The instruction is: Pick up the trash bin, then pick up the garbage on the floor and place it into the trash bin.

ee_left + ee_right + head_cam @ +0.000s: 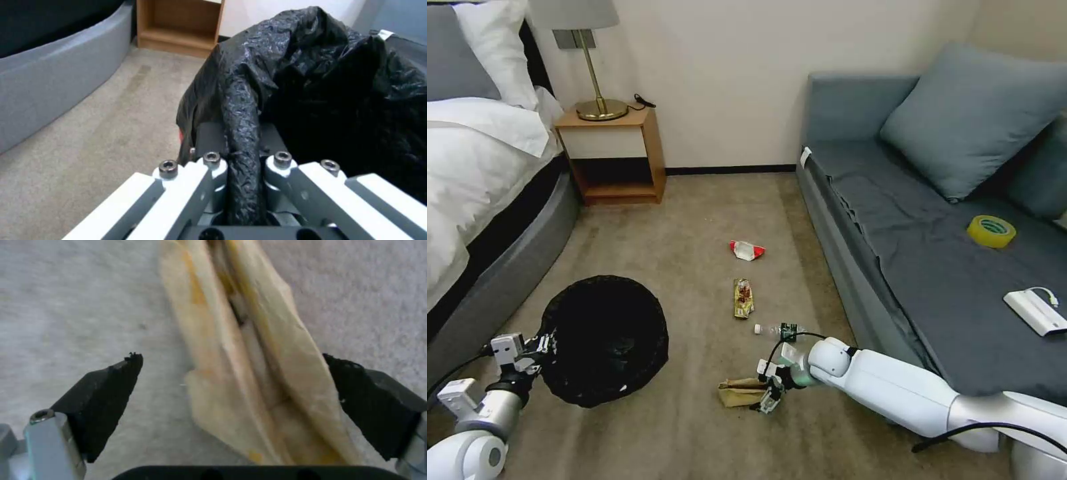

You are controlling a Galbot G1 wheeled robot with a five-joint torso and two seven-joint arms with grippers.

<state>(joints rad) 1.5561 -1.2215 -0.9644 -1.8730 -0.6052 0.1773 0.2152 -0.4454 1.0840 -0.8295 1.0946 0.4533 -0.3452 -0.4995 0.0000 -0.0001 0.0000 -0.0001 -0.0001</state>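
The trash bin (606, 337), lined with a glossy black bag, hangs low over the carpet at the left. My left gripper (542, 348) is shut on its rim; the left wrist view has the bin's rolled black rim (242, 133) pinched between the fingers (209, 163). My right gripper (768, 395) is down at the floor and open, its black pads (111, 386) on either side of the brown paper bag (249, 340), (739, 392). On the carpet farther off lie a small clear bottle (779, 329), a yellow-brown snack wrapper (743, 298) and a red-and-white wrapper (747, 249).
A bed (474, 167) runs along the left, with a wooden nightstand (614, 150) and lamp (594, 67) at the wall. The grey sofa (934, 267) on the right carries a cushion, a yellow tape roll (991, 231) and a white box with a cable (1037, 312).
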